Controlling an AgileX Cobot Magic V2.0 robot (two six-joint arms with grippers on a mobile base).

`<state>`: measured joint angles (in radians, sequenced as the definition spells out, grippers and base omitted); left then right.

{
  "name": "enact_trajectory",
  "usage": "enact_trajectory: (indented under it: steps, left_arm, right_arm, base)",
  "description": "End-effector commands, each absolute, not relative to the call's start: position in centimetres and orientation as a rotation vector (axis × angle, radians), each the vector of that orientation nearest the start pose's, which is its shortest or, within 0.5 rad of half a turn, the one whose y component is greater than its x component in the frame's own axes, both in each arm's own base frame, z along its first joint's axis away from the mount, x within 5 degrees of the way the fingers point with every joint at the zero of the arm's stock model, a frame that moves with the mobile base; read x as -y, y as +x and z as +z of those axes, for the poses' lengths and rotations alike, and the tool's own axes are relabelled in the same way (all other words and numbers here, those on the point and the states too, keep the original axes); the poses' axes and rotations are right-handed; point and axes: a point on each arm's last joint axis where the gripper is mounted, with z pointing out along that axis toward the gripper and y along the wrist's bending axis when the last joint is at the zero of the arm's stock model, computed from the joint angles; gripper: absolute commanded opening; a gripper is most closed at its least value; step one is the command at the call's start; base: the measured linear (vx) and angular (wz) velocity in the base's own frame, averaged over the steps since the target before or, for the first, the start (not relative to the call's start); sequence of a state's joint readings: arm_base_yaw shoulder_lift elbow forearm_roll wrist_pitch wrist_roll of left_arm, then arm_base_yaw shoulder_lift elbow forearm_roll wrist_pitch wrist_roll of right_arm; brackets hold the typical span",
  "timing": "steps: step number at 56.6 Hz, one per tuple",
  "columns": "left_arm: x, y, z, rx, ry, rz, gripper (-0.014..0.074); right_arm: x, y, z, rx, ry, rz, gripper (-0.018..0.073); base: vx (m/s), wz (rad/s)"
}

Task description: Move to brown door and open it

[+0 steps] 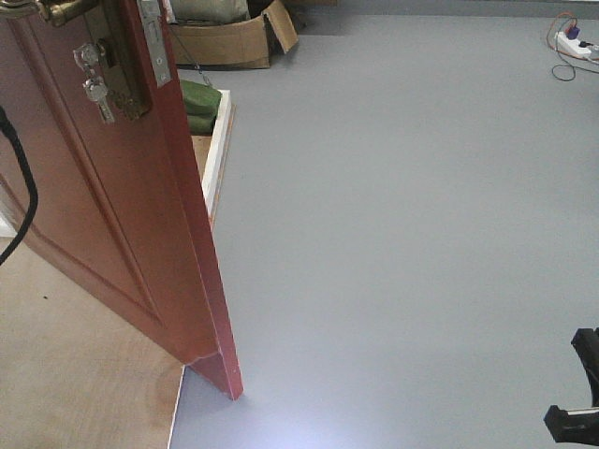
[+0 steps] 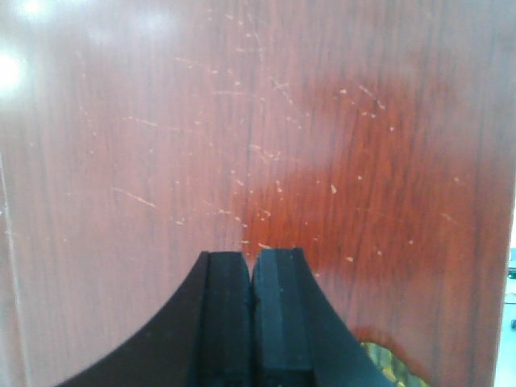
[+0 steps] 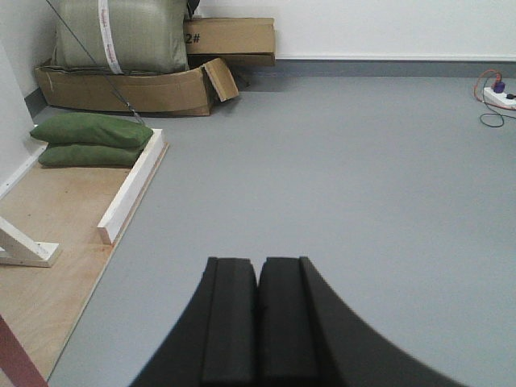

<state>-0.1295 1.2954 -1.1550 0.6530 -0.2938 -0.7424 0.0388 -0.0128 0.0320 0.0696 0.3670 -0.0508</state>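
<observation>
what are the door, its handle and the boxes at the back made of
The door looks like wood or wood veneer with a glossy reddish-brown finish: grain lines, glare and fine scratches show in the left wrist view. Its handle looks like brass-toned metal, yellowish and shiny. The boxes look like plain brown cardboard, with bent flaps.

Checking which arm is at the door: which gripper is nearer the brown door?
Left. The left gripper, jaws shut, sits close in front of the brown door; the right gripper, also shut, points over open grey floor, away from it.
</observation>
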Motion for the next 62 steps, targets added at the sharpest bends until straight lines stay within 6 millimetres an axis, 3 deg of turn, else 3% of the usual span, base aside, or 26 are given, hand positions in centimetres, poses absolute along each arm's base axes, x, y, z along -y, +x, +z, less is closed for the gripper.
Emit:
enact_trajectory:
  steps: [1, 62]
  left_arm:
    - [5.69, 28.32, 45.39, -1.279, 0.170, -0.368, 0.0052]
    - [5.69, 28.32, 45.39, -1.279, 0.170, -0.368, 0.0052]
  right_arm:
    - [-0.38, 5.42, 17.58, -1.791, -0.043, 0.049, 0.0000]
    - [-0.38, 5.42, 17.58, -1.791, -0.043, 0.049, 0.0000]
  base:
    - [0.00, 0.00]
    - [0.00, 0.00]
